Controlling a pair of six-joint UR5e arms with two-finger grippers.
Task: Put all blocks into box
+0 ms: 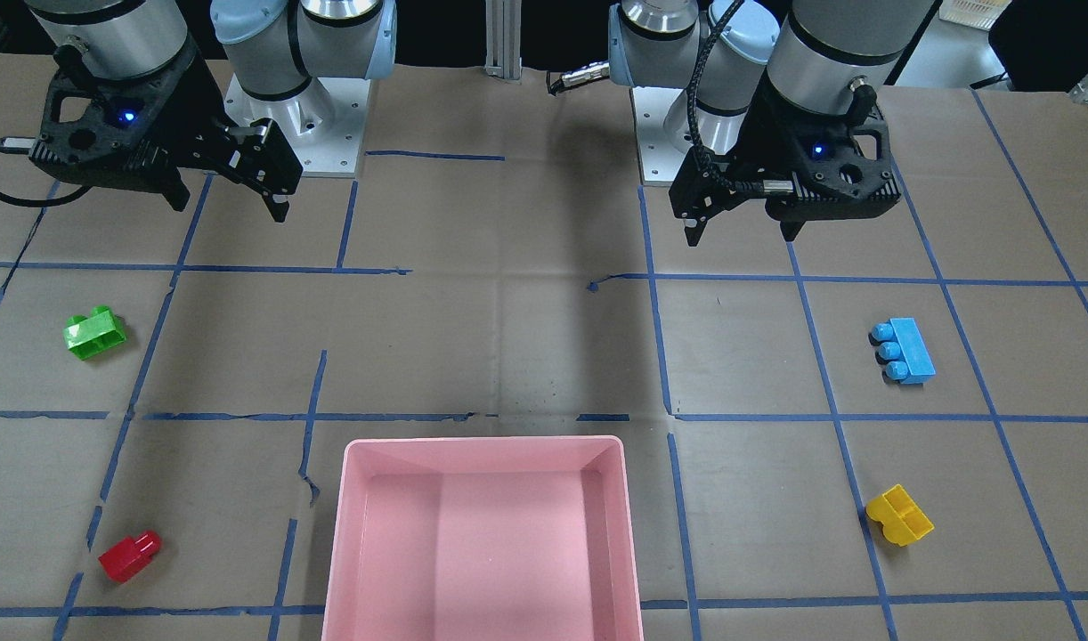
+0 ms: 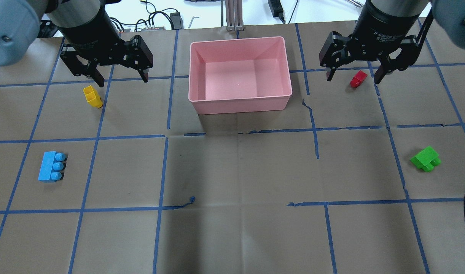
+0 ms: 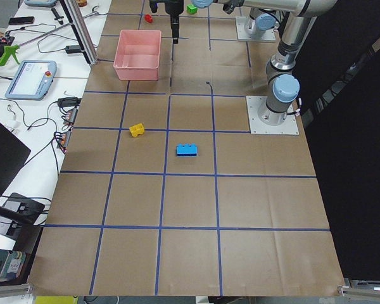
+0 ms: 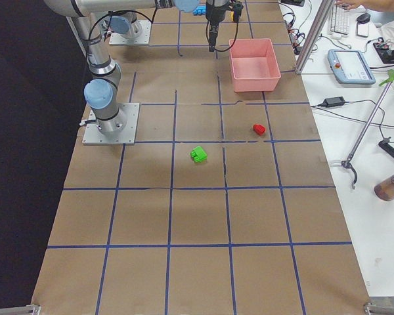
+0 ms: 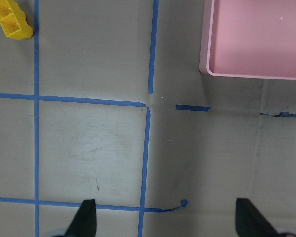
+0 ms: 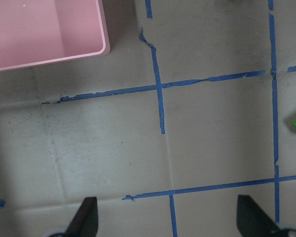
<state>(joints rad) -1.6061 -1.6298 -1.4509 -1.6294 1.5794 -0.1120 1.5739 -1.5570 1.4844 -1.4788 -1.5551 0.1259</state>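
The pink box [image 2: 240,104] stands empty at the far middle of the table. A yellow block [image 2: 92,96] and a light-blue three-stud block [image 2: 50,166] lie on the left side. A red block [image 2: 358,79] and a green block [image 2: 425,158] lie on the right side. My left gripper [image 2: 121,79] is open and empty, raised high over the paper, well short of the yellow block. My right gripper [image 2: 353,78] is open and empty, raised high over the paper, well short of the red block. In the left wrist view the yellow block [image 5: 12,19] and the box corner [image 5: 256,39] show.
Brown paper with a blue tape grid covers the table [image 2: 232,171]. The arm bases [image 1: 304,133] stand at the robot's edge. Cables and devices lie beyond the far edge [image 2: 160,19]. A pendant [image 3: 31,79] lies on a side bench.
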